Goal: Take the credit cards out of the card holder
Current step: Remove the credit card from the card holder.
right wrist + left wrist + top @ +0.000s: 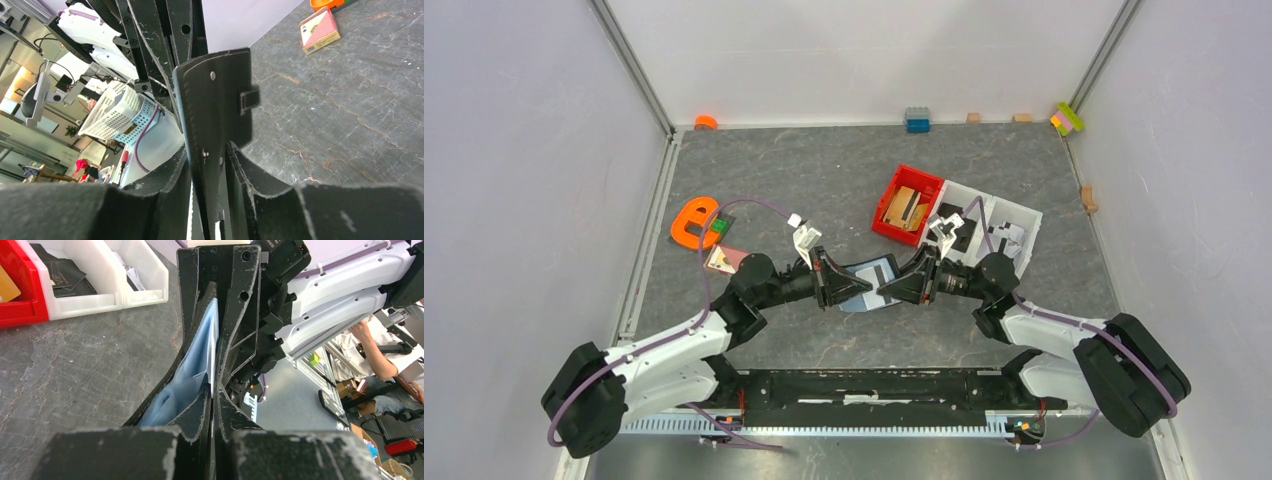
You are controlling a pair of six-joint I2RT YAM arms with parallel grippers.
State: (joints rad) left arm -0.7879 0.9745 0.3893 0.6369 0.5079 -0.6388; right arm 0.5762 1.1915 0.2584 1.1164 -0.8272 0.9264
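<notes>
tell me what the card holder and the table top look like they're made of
The card holder: black leather or imitation, matte, with a stitched edge and small shiny metal studs. Its pale blue lining looks smooth, maybe fabric or vinyl. The table top: dark grey with pale veins like stone, matte; possibly a printed mat.

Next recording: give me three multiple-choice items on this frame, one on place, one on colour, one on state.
1. Where is the card holder? A in the red bin; B between the left tool and right tool; C beside the orange piece.
2. Its lining colour? A pale blue; B yellow; C green.
3. The left tool is: A wide open; B shut on the card holder; C out of view.
B: both tools meet at it. A: blue shows in the left wrist view. B: its fingers pinch the holder.
</notes>
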